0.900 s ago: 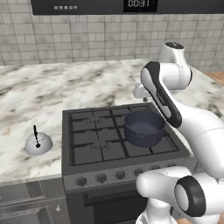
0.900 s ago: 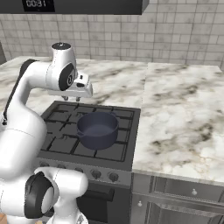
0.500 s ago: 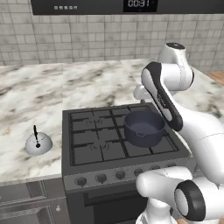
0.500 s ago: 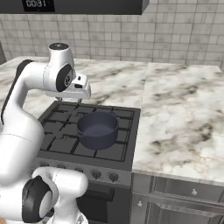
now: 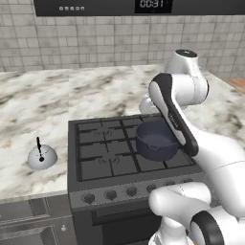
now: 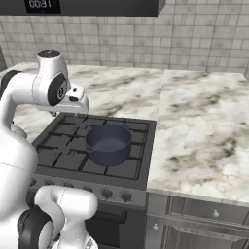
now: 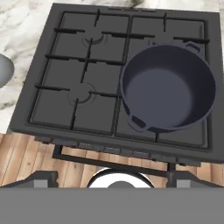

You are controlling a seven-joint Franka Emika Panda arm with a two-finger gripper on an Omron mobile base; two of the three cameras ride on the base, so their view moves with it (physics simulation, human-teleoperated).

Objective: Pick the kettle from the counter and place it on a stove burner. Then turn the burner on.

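Note:
The small silvery kettle (image 5: 42,157) with its thin black handle stands on the marble counter (image 5: 33,103) left of the stove; a sliver of the kettle (image 7: 4,71) shows at the hand view's left edge. My gripper (image 7: 112,178) hangs high over the stove's middle, open and holding nothing, well to the right of the kettle. Two bare stove burners (image 7: 83,92) (image 7: 94,38) lie under the grates on the cooktop's left half. The hand (image 6: 74,100) hovers above the stove's middle.
A dark blue-grey pot (image 5: 156,140) (image 7: 168,87) sits on the cooktop's right half. A row of knobs (image 5: 111,194) runs along the stove front. The tiled wall (image 5: 95,43) stands behind, with more marble counter (image 6: 204,126) right of the stove.
The hand has shifted a little to the left over the stove. Kettle and pot have not moved.

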